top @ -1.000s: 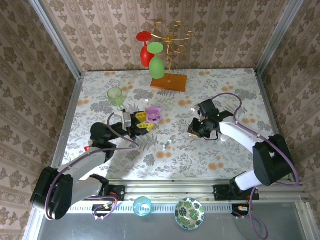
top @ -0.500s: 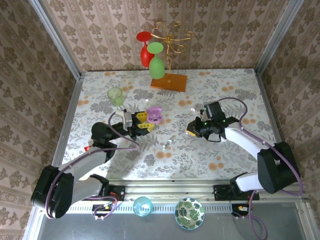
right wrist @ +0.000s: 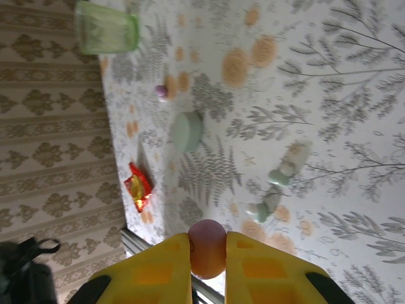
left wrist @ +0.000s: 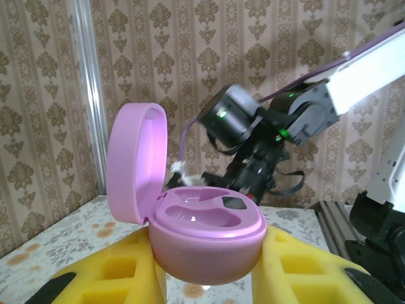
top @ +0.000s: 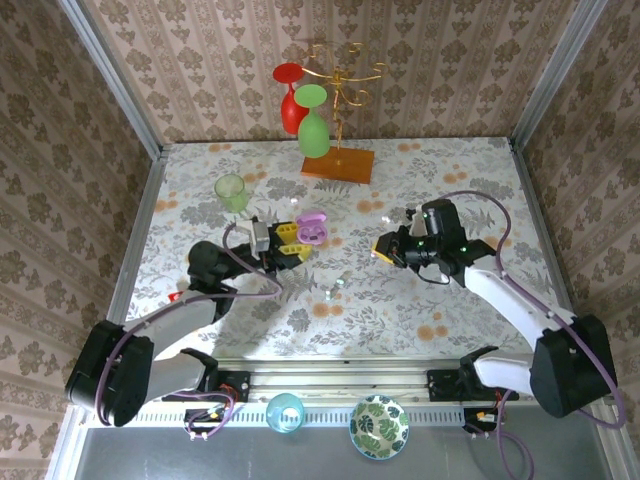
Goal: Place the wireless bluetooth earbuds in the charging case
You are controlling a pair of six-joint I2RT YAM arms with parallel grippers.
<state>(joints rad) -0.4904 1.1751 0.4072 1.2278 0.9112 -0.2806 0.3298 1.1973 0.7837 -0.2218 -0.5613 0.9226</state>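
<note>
Right arm [top: 497, 288] has risen, right fingers [right wrist: 174, 250] clenched across a tiny pinkish plastic earbud [right wrist: 207, 250], likely light and slippery; left fingers [left wrist: 85, 288] grasp the open pink oval charging case [left wrist: 209, 237].

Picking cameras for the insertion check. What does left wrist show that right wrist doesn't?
Left wrist: open pink charging case clamped in the left tool, wells empty, right arm beyond it. Right wrist: pinkish earbud pinched in the right tool, plus a green cup, pale green case and red wrapper. Both: yellow fingers, floral table.
</note>
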